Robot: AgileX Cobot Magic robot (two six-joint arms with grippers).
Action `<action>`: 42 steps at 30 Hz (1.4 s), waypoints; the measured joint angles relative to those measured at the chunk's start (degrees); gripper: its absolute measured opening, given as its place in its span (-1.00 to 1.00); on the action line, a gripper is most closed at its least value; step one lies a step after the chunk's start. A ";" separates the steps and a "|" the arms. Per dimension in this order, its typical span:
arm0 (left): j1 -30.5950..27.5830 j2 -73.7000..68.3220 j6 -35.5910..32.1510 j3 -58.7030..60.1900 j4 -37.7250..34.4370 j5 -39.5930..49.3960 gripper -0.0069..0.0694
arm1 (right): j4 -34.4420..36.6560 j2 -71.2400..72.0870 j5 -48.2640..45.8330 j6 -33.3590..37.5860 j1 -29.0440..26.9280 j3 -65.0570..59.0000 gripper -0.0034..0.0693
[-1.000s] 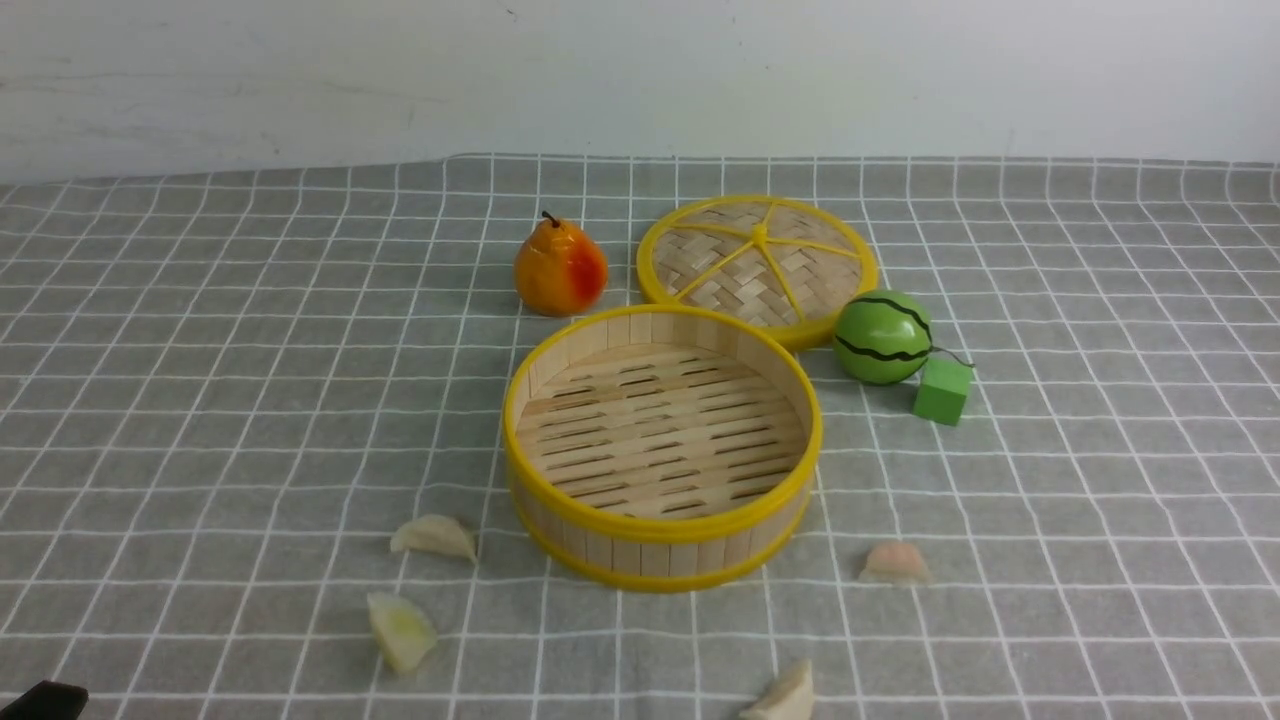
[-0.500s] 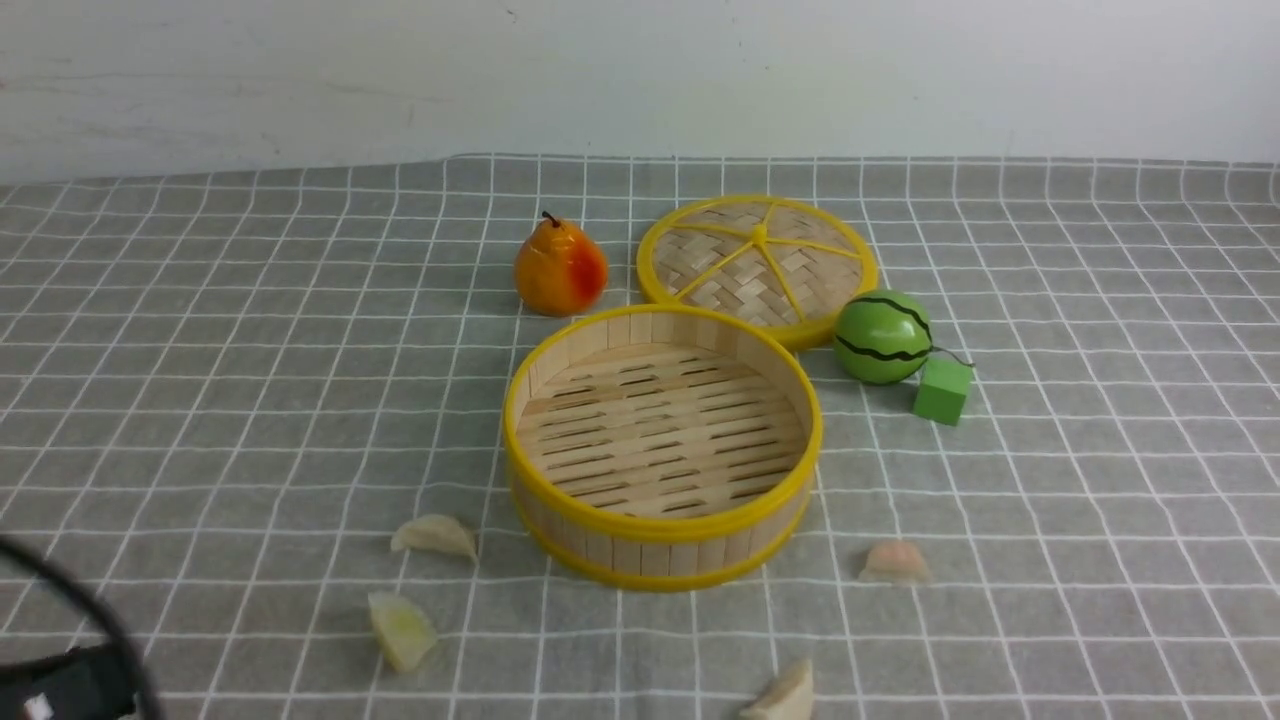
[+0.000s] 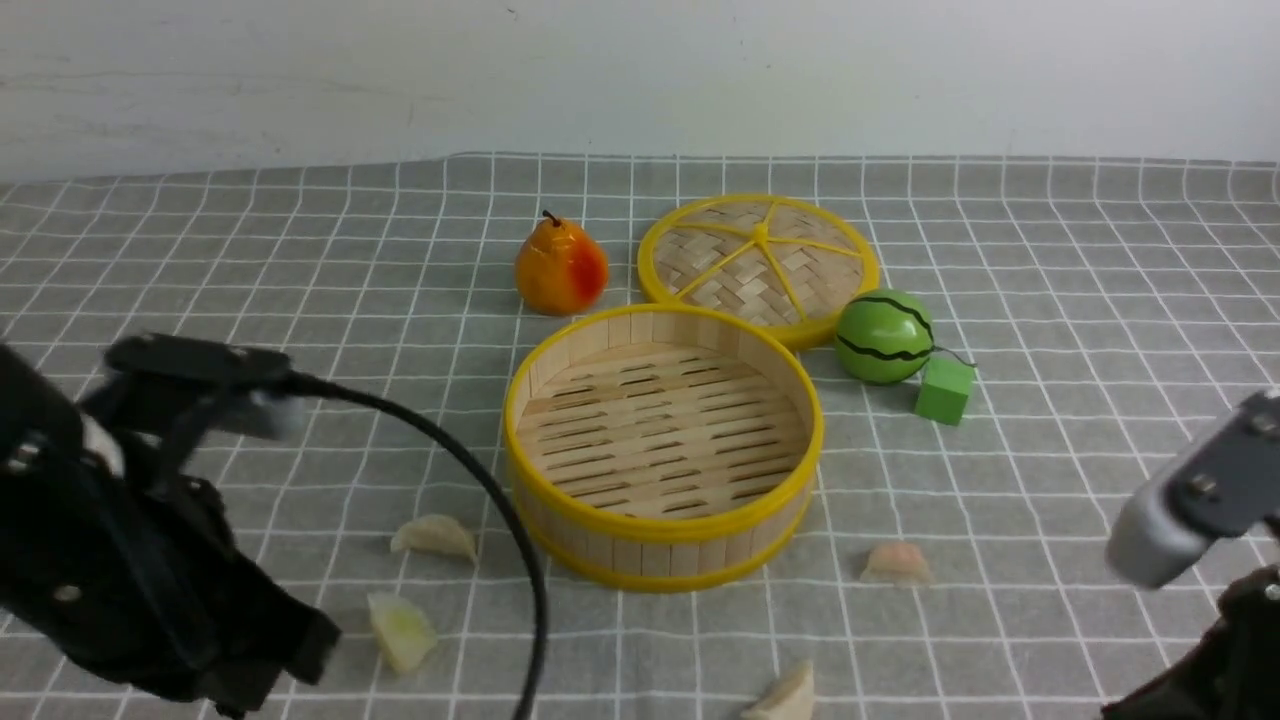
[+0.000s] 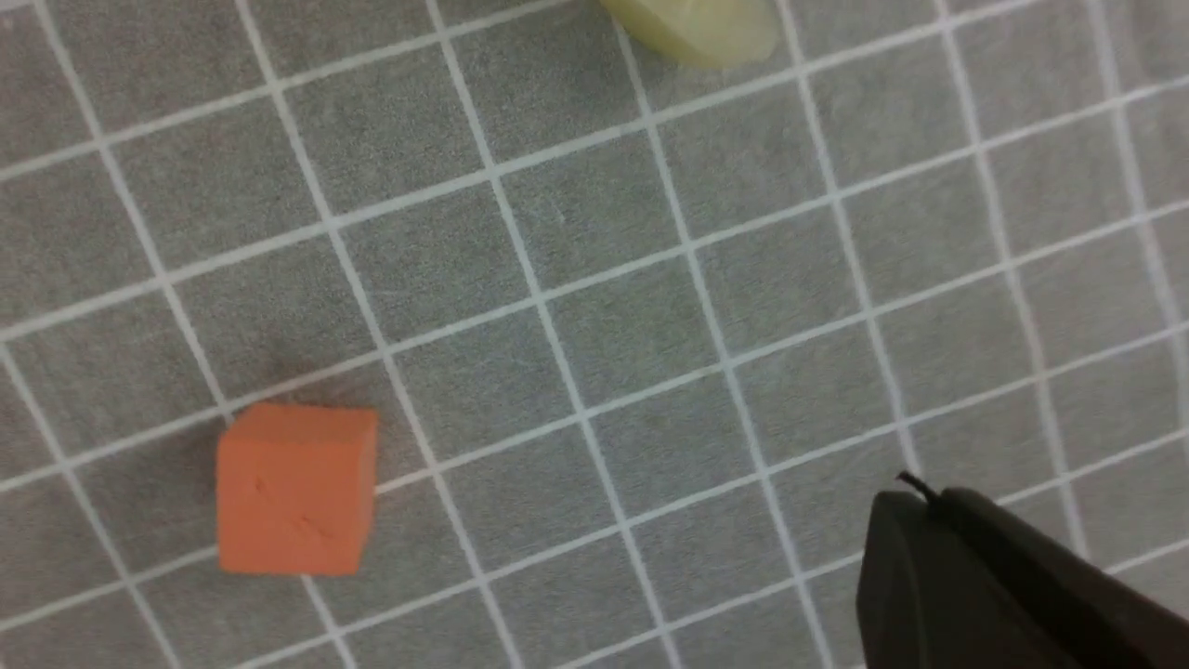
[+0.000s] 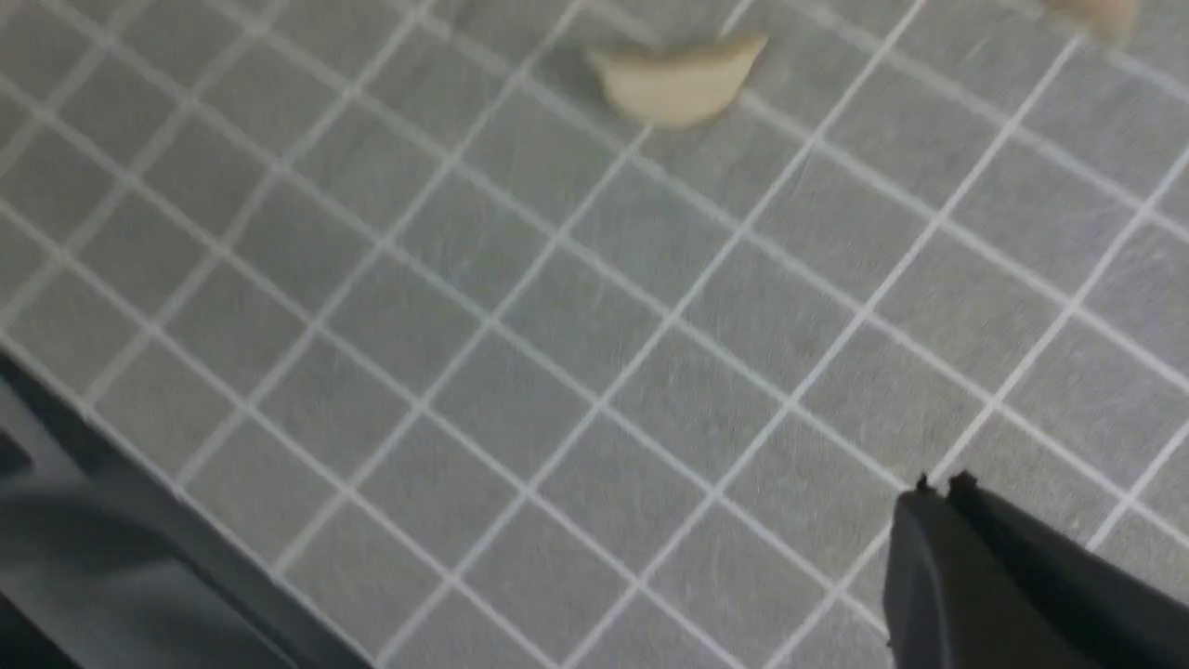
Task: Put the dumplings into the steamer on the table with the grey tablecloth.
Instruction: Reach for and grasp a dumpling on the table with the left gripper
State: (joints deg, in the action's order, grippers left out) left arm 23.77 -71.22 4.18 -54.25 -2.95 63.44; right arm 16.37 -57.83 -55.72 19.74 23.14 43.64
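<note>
The left claw point(image 4: 920, 488) is closed, gripping nothing; two dumplings, one whitish point(image 3: 435, 537) and one yellowish point(image 3: 402, 633), lie left of the empty steamer point(image 3: 662, 447)! A cream dumpling point(image 3: 783, 694) sits nearer, right of the yellowish one, then the pinkish dumpling point(image 3: 897, 563) on the grey tablecloth point(image 3: 1060, 400), and the right claw point(image 5: 943, 488), shut and bare!

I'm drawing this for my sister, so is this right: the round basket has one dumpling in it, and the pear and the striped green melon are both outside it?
Not quite: the basket has no dumpling in it, as the front view shows. The pear and the melon are indeed both outside.
</note>
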 joint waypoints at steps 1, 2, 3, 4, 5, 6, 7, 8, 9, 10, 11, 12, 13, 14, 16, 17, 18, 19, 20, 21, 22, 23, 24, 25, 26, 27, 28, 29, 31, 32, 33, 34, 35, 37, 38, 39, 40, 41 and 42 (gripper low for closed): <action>1.36 -1.78 2.68 0.00 1.61 -0.69 -0.86 | -1.17 -0.80 0.08 -0.83 1.49 0.00 -0.96; 2.57 -3.50 5.16 0.00 2.95 -1.58 -0.86 | -2.69 -1.73 0.45 -1.51 2.55 0.00 -0.95; 2.85 -5.14 7.18 0.00 4.66 -2.50 -0.85 | -3.69 -2.23 0.86 -2.18 3.25 0.00 -0.95; 2.85 -6.72 8.47 -0.01 5.31 -3.27 -0.85 | -4.27 -2.40 1.35 -2.67 3.62 0.00 -0.95; 2.56 -7.93 9.80 -0.01 5.74 -4.25 -0.82 | -4.88 -2.55 1.92 -3.12 3.77 0.00 -0.95; 1.86 -9.07 10.67 -0.01 5.81 -5.08 -0.77 | -5.13 -2.55 2.37 -3.50 3.79 0.00 -0.95; 0.68 -10.86 11.47 -0.06 4.82 -6.32 -0.68 | -5.20 -2.55 2.97 -3.81 3.79 0.00 -0.95; -0.56 -11.98 11.98 -0.06 3.45 -7.92 -0.56 | -5.32 -2.55 3.08 -3.88 3.79 0.06 -0.95; -2.15 -13.14 12.35 -0.06 1.29 -9.81 -0.40 | -5.38 -2.55 3.15 -3.94 3.79 0.06 -0.94; -2.67 -13.50 12.36 -0.06 0.53 -10.47 -0.34 | -5.38 -2.55 3.15 -3.94 3.79 0.06 -0.94; -3.42 -13.96 12.49 -0.06 -0.66 -11.17 -0.28 | -5.38 -2.55 3.15 -3.94 3.79 0.06 -0.94; -4.83 -14.97 12.62 -0.12 -3.20 -14.19 -0.04 | -5.27 -2.55 3.20 -3.95 3.79 0.06 -0.94; -5.23 -15.37 12.69 -0.12 -4.04 -15.39 0.06 | -5.14 -2.55 3.36 -3.95 3.79 0.06 -0.94; -5.70 -16.32 12.69 -0.12 -5.57 -17.99 0.26 | -4.90 -2.55 3.94 -3.95 3.79 0.06 -0.94; -5.69 -17.52 12.73 -0.16 -6.41 -20.42 0.44 | -4.46 -2.55 4.77 -3.95 3.79 0.06 -0.94; -5.60 -18.78 12.88 -0.23 -6.95 -21.90 0.56 | -4.18 -2.55 5.33 -3.95 3.79 0.06 -0.93; -5.60 -18.98 12.88 -0.29 -6.92 -22.12 0.57 | -4.17 -2.55 5.33 -3.95 3.79 0.06 -0.93; -5.40 -20.52 13.16 -0.34 -6.98 -22.94 0.63 | -3.86 -2.55 5.77 -3.95 3.79 0.06 -0.93; -5.26 -21.71 13.28 -0.41 -6.98 -23.31 0.65 | -3.74 -2.55 5.91 -3.95 3.79 0.06 -0.92; -5.25 -22.90 13.39 -0.41 -6.90 -23.66 0.66 | -3.61 -2.55 5.97 -3.95 3.79 0.06 -0.92; -5.25 -24.05 13.53 -0.46 -6.78 -23.85 0.66 | -3.56 -2.55 5.97 -3.95 3.79 0.06 -0.92; -5.25 -25.11 13.53 -0.46 -6.67 -23.97 0.66 | -3.56 -2.55 5.97 -3.95 3.79 0.06 -0.92; -5.25 -26.07 13.58 -0.46 -6.51 -24.42 0.64 | -3.56 -2.55 5.97 -3.95 3.79 0.06 -0.92; -5.25 -26.70 13.59 -0.46 -6.46 -24.78 0.63 | -3.56 -2.55 5.97 -3.95 3.79 0.06 -0.92; -5.25 -27.45 13.67 -0.52 -6.39 -25.36 0.61 | -3.56 -2.55 5.97 -3.95 3.79 0.06 -0.92; -5.25 -27.82 13.72 -0.52 -6.39 -25.79 0.59 | -3.56 -2.55 5.97 -3.95 3.79 0.06 -0.91; -5.25 -27.96 13.73 -0.52 -6.39 -26.12 0.57 | -3.56 -2.55 5.97 -3.95 3.79 0.06 -0.91; -5.25 -28.16 13.73 -0.52 -6.39 -26.86 0.53 | -3.56 -2.55 5.97 -3.95 3.79 0.06 -0.91; -5.25 -28.25 13.73 -0.52 -6.39 -27.97 0.44 | -3.56 -2.55 5.97 -3.95 3.79 0.06 -0.91; -5.25 -28.25 13.73 -0.52 -6.39 -27.97 0.44 | -3.56 -2.55 5.97 -3.95 3.79 0.06 -0.91; -5.25 -28.25 13.73 -0.57 -6.35 -28.48 0.35 | -3.56 -2.55 5.97 -3.95 3.79 0.06 -0.90; -5.25 -28.25 13.78 -0.59 -6.35 -28.60 0.30 | -3.56 -2.55 5.97 -3.95 3.79 0.06 -0.90; -5.25 -28.25 13.78 -0.58 -6.35 -28.66 0.25 | -3.56 -2.55 5.97 -3.95 3.79 0.06 -0.90; -5.25 -28.25 13.78 -0.58 -6.06 -28.68 0.09 | -3.56 -2.55 5.97 -3.95 3.79 0.06 -0.89; -5.25 -28.25 13.78 -0.58 -5.86 -28.59 -0.02 | -3.56 -2.55 5.97 -3.95 3.79 0.06 -0.89; -5.25 -28.25 13.78 -0.58 -5.73 -28.29 -0.08 | -3.56 -2.55 5.97 -3.95 3.79 0.06 -0.89; -5.25 -28.25 13.78 -0.58 -5.75 -28.11 -0.09 | -3.56 -2.55 5.97 -3.95 3.79 0.06 -0.88; -5.25 -28.25 13.72 -0.58 -5.60 -27.66 -0.09 | -3.56 -2.55 6.02 -3.95 3.79 0.06 -0.88; -5.25 -28.25 13.57 -0.58 -5.45 -27.38 -0.09 | -3.56 -2.55 5.99 -3.95 3.79 0.06 -0.88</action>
State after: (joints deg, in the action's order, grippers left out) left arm 18.52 -99.48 17.75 -54.84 -8.40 36.06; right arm 12.81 -60.38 -49.73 15.79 26.93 43.70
